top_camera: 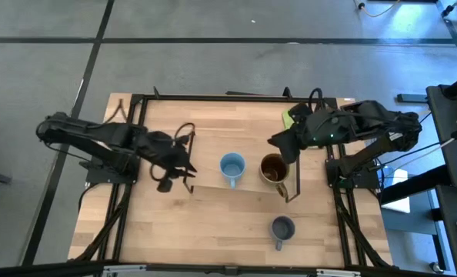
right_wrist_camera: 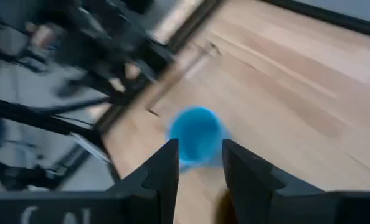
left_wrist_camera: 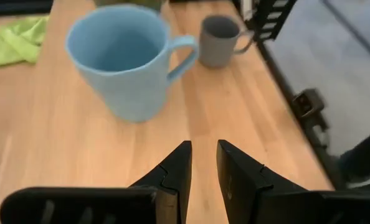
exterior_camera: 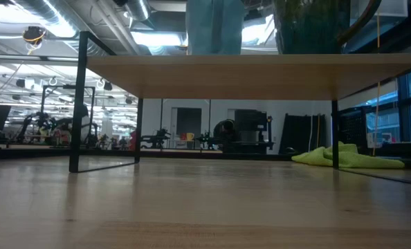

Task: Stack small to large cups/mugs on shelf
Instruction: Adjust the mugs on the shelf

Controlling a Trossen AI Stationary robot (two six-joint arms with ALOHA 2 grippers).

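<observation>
High: blue mug [top_camera: 231, 168] and brown mug [top_camera: 273, 168] on shelf [top_camera: 213, 192]; grey mug [top_camera: 282, 228] on table. Left gripper [top_camera: 184, 165] just beside blue mug.
Left wrist: fingers [left_wrist_camera: 175, 171] narrowly apart, empty, blue mug [left_wrist_camera: 119, 59] straight ahead.
Right wrist: right gripper [right_wrist_camera: 197, 165] slightly apart, empty, near brown mug.

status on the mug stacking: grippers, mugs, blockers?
Left gripper empty, slightly open, facing light blue mug. Right gripper open beside brown mug. Both mugs on shelf; grey mug on table. Nothing stacked.
</observation>
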